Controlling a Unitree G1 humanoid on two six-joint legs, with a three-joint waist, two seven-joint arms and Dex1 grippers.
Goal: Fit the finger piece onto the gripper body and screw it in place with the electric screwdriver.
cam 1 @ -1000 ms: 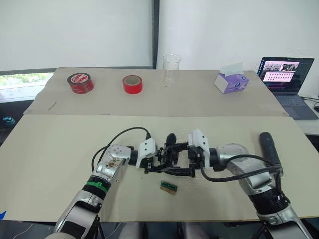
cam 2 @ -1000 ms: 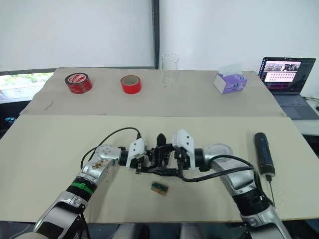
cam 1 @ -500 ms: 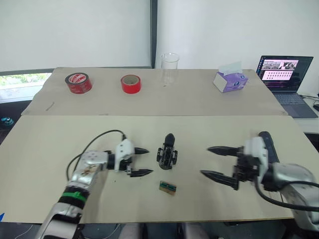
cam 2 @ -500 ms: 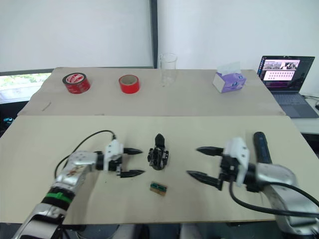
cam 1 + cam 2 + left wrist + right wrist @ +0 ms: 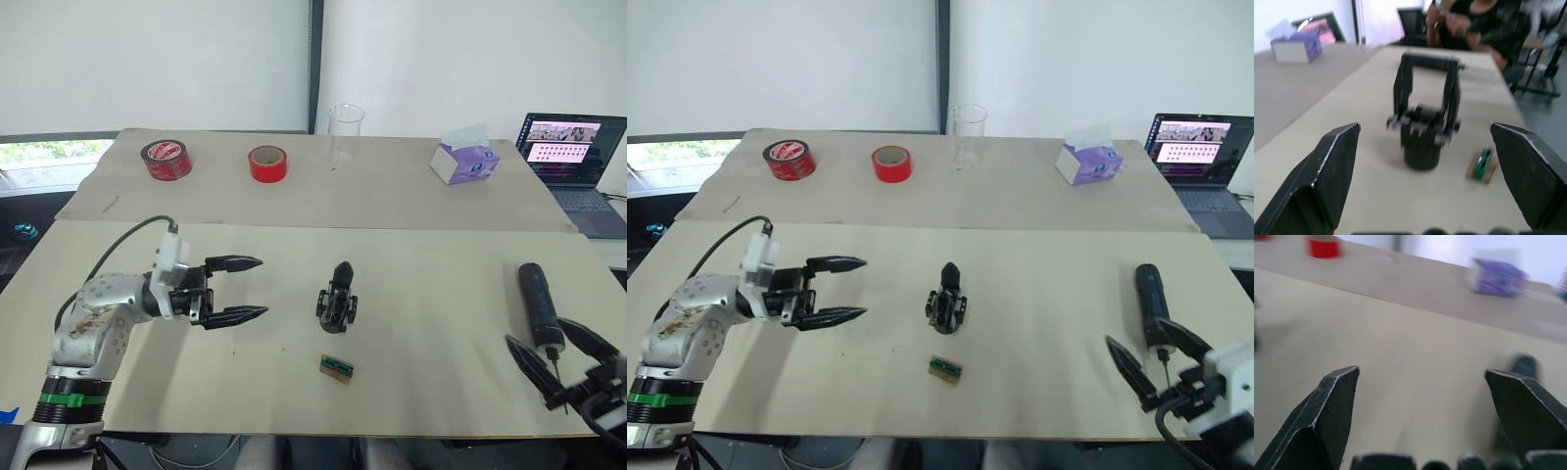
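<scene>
You have a pale desk (image 5: 441, 323) in front of you, with a second brown surface behind it carrying two red tape rolls (image 5: 266, 163), a clear glass (image 5: 345, 135) and a purple tissue box (image 5: 464, 162); a laptop (image 5: 573, 147) sits off at the far right. The gripper body (image 5: 338, 299) stands upright near the middle of the desk, one pointed finger sticking up; from the left wrist view it seems to carry two upright bars, though that picture is soft, so whether the finger piece is already fitted is not clear to you. A small green-and-brown block (image 5: 336, 367) lies just in front of it. The electric screwdriver (image 5: 540, 305) lies flat well to the right, bit toward you. Your left pincer (image 5: 239, 290) is spread wide and empty, well to the left of the body; your right pincer (image 5: 1151, 360) is also wide and empty, its fingers either side of the screwdriver's bit end. The screwdriver will likely feel heavy, rigid and smooth, apt to roll; take it around the thick barrel, not the thin bit; the body is light and tippy, so hold it low at its round base.
</scene>
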